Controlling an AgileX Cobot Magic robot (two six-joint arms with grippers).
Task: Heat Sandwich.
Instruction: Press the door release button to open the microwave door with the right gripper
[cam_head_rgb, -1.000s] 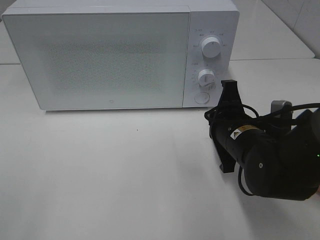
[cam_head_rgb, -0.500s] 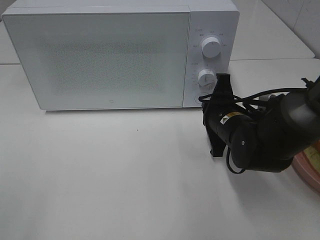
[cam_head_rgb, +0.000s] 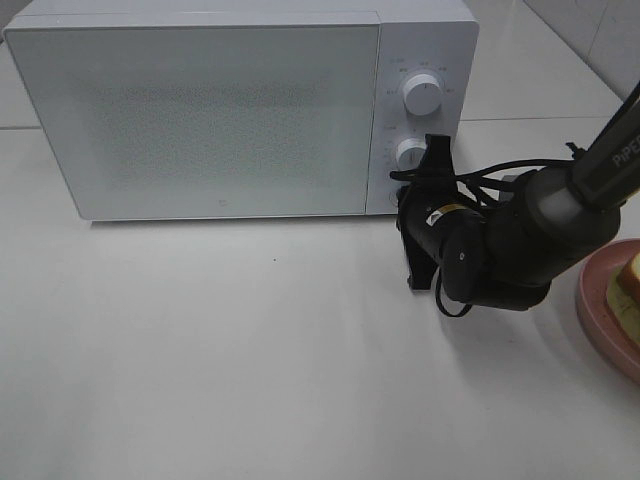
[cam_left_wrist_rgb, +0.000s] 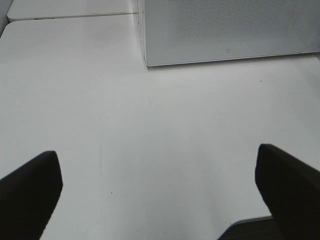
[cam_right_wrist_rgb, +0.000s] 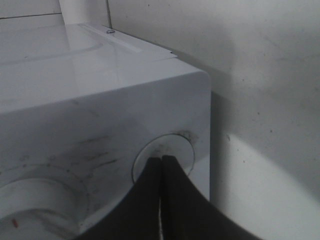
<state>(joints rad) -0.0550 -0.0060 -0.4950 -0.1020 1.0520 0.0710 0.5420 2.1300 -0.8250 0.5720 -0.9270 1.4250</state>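
The sandwich (cam_head_rgb: 630, 287) lies on a round pink plate (cam_head_rgb: 598, 305) at the table's right edge, cut off by the picture. The white microwave (cam_head_rgb: 200, 110) stands at the back with its door closed. My right gripper (cam_head_rgb: 401, 200) is shut and empty. Its tips (cam_right_wrist_rgb: 161, 161) press against the round button (cam_right_wrist_rgb: 175, 144) at the bottom of the control panel. My left gripper (cam_left_wrist_rgb: 160, 200) is open over bare table in front of the microwave's (cam_left_wrist_rgb: 225, 30) left corner, with nothing between its fingers (cam_left_wrist_rgb: 30, 192). It does not show in the exterior view.
Two white knobs (cam_head_rgb: 422, 95) (cam_head_rgb: 410, 153) sit above the button on the panel. The right arm (cam_head_rgb: 520, 250) and its cables stretch from the right edge between the plate and the microwave. A second table (cam_head_rgb: 540, 60) adjoins at the back right.
My right arm has swung left and towards the microwave, bringing the shut gripper onto the round button. The move has uncovered the plate and sandwich at the right edge. The left gripper stays open.
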